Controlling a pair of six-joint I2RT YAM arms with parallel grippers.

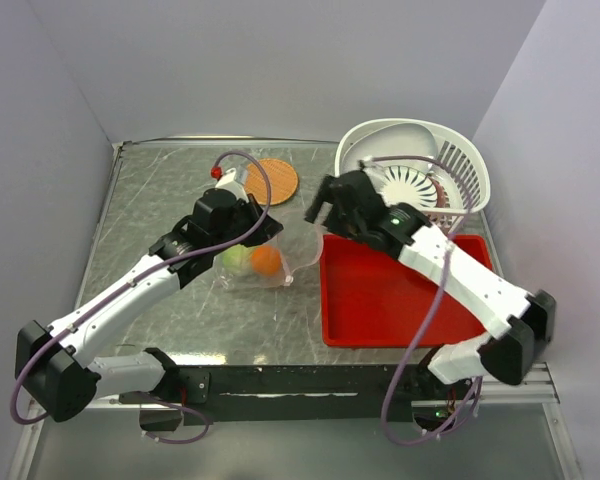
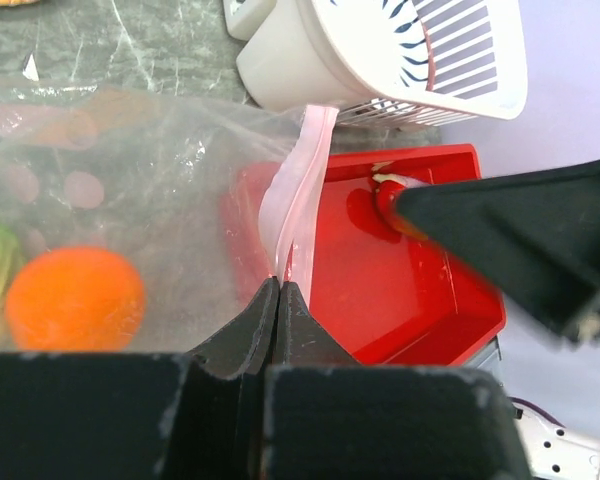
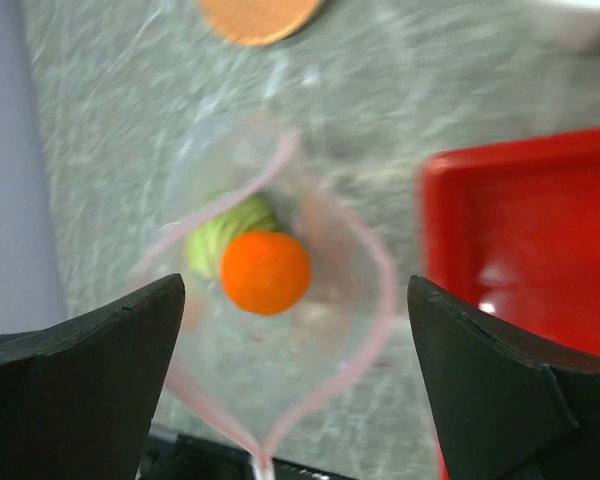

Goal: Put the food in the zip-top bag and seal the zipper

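The clear zip-top bag (image 1: pixel 280 262) lies at the table's middle, its mouth toward the red tray. The orange ball (image 1: pixel 266 260) and the pale green ball (image 1: pixel 237 260) are inside it. They also show in the right wrist view, the orange ball (image 3: pixel 266 272) in front of the green ball (image 3: pixel 212 240). My left gripper (image 2: pixel 280 285) is shut on the pinkish zipper strip (image 2: pixel 305 190) at one end of the mouth. The zipper (image 3: pixel 378 300) gapes in a wide loop. My right gripper (image 3: pixel 292 290) is open, above the mouth, touching nothing. I see an orange-red fruit in the red tray.
A red tray (image 1: pixel 380 300) lies right of the bag. A white slotted basket (image 1: pixel 460 160) stands behind it at the back right. A flat orange-brown disc (image 1: pixel 272 181) lies behind the bag.
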